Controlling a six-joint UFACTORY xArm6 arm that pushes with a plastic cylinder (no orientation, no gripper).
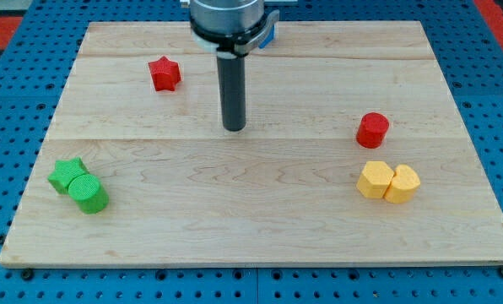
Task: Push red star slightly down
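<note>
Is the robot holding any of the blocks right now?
No, nothing is held. My tip stands free on the wooden board, touching no block. The red star sits apart, toward the view's upper left of it.

Bright, even overhead light, soft short shadows, sharp focus throughout.

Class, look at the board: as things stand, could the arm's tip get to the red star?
Probably yes. My tip stands right of and below the red star, apart from it, with only bare board between.
</note>
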